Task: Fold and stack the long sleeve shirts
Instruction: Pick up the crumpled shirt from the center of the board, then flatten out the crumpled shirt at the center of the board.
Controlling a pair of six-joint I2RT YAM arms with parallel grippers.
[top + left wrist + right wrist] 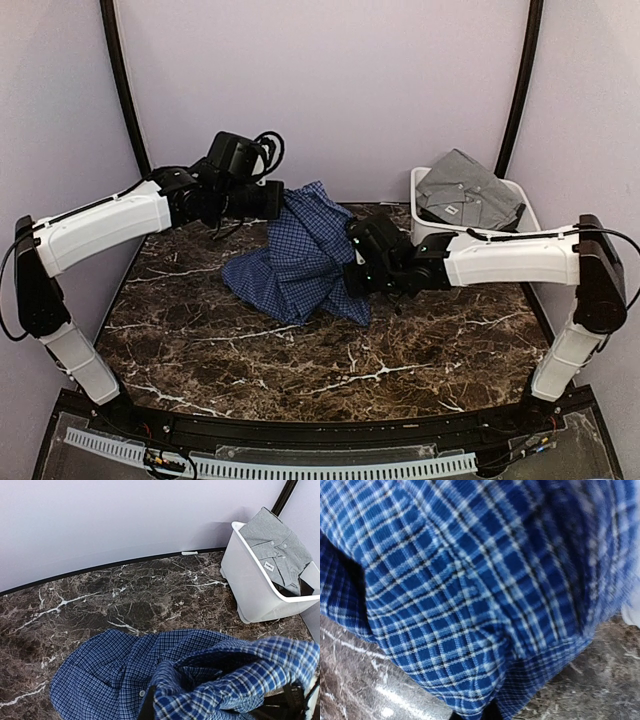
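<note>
Folding unstarted: blue shirt (300, 258) bunched, left fingers (279, 200) clamped on it, right fingers (352, 238) hidden, unclear; grey shirt (465, 192) in bin (250, 587).

The table (300, 370) is a dark brown, marble-patterned slab run through with white veins. It has a black edge along the near side, and its back edge curves against the pale wall. A blue checked shirt (290, 275) lies crumpled on it, around the middle and toward the back. The shirt's lower folds spread flat on the stone to the left, while its upper part rises off the surface. At the far right corner a white plastic bin (428, 232) stands on the table, close against the wall and apart from the cloth spread on the stone.
</note>
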